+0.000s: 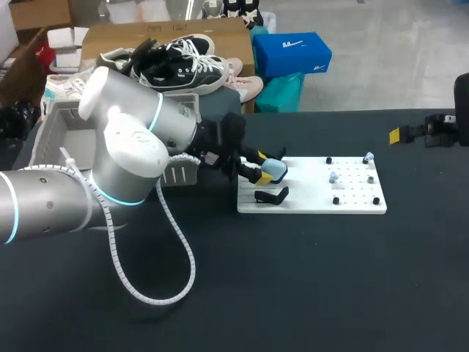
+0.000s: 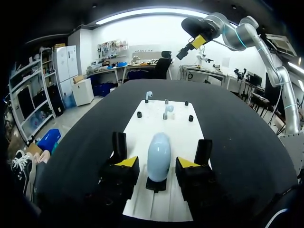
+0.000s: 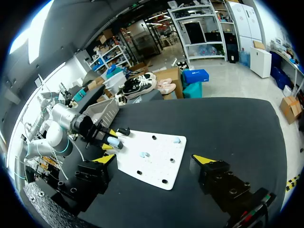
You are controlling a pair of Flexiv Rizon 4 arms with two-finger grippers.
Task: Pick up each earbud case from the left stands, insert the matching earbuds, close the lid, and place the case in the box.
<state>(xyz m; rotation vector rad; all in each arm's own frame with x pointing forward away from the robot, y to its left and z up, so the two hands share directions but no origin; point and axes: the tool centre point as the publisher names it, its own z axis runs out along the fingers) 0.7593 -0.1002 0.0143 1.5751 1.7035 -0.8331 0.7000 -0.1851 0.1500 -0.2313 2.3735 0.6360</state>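
**Straddling the earbud case (image 1: 275, 170) (image 2: 158, 156) on its stand**

At the left end of the white board (image 1: 352, 202), one black stand (image 1: 272, 196) lies by the near edge. Just behind it, the pale blue earbud case sits upright on a second stand. The left gripper (image 1: 265, 174) (image 2: 158, 165) has its yellow fingers apart, one at each side of the case, with a thin gap on both sides. Toward the board's right end, small earbuds (image 1: 333, 177) rest among black pegs (image 1: 335, 200). The grey box (image 1: 45, 136) stands at the tabletop's far left corner. The right gripper (image 3: 156, 161), fingers wide apart, hangs by the far right edge.
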